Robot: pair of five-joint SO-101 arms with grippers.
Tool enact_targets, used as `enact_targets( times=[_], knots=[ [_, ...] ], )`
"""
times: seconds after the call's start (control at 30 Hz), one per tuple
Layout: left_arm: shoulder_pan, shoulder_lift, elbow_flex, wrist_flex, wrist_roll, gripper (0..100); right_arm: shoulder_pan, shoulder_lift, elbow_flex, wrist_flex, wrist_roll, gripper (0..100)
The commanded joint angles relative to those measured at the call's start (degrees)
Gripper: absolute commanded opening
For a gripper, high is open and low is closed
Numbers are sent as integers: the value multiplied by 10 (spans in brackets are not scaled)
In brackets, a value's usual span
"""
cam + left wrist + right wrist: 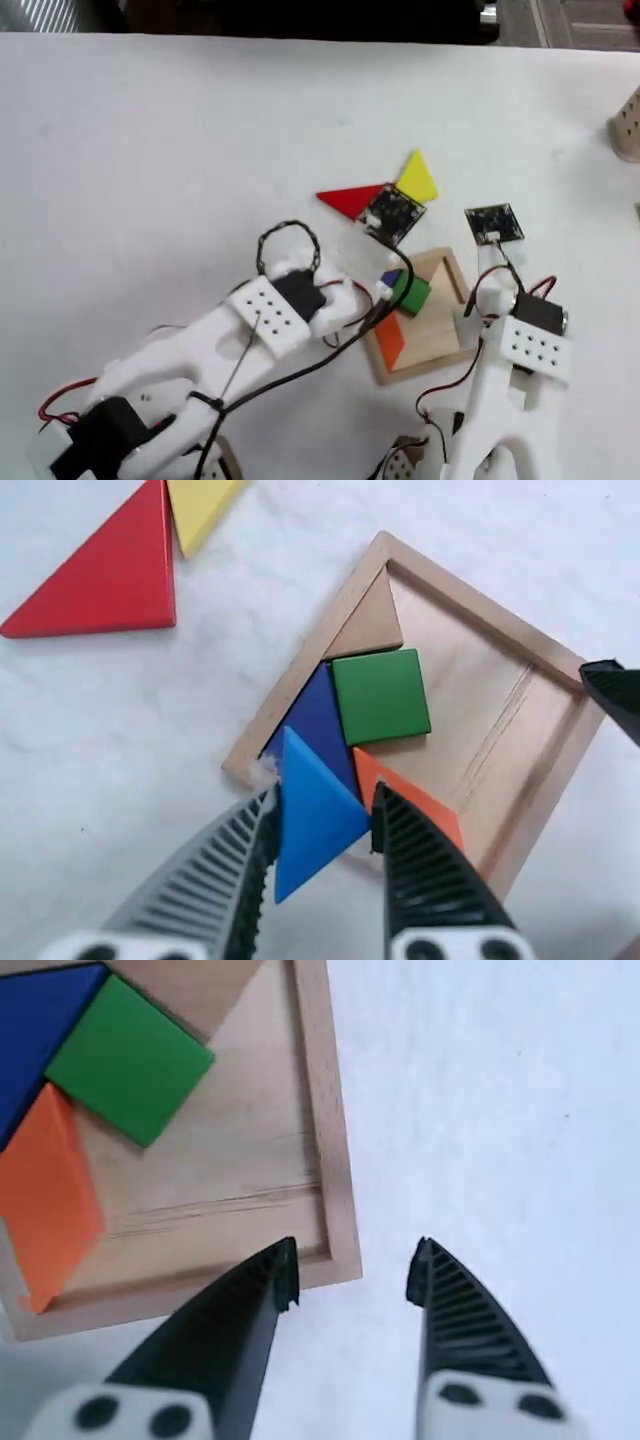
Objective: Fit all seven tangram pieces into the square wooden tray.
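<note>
The left gripper [325, 802] clamps a light blue triangle [312, 825] over the wooden tray [475, 605] corner (green square [380, 695] and orange piece [430, 805] inside). The right gripper [350, 1265] hangs wide apart at the tray's rim. A red triangle [110, 575] and a yellow triangle [200, 510] lie on the table [100, 780].

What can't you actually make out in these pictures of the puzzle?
- High view: the left arm covers part of the wooden tray and what lies there.
- Left wrist view: the light blue triangle, between the left jaws, overlaps the dark blue piece, hiding its full shape; whether the triangle is lifted or resting is unclear.
- Right wrist view: the picture's edge cuts off the orange piece.
</note>
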Motion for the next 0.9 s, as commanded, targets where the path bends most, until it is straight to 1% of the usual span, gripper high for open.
enact_targets(
  times=[0.0,0.1,0.17,0.23,0.33,0.43,0.5,0.67,0.87],
  knots=[
    [29,-29,-9,-16,-5,35,67,-15,-24,5,49,184],
    [63,-29,-7,-25,-8,35,133,-15,-18,1,76,184],
    [80,-27,1,-40,-46,35,165,-15,-5,-20,97,184],
    [95,-15,11,-62,-76,35,187,-15,16,-49,113,184],
    [96,22,5,-83,-77,35,208,-15,49,-86,135,184],
    [87,73,-33,-86,-76,37,218,-15,73,-106,149,184],
    [84,116,-64,-84,-52,53,219,-15,81,-114,150,184],
    [76,213,-153,-41,43,156,219,-15,82,-116,150,184],
    [55,250,-224,7,85,163,216,-15,83,-116,150,184]
  ],
)
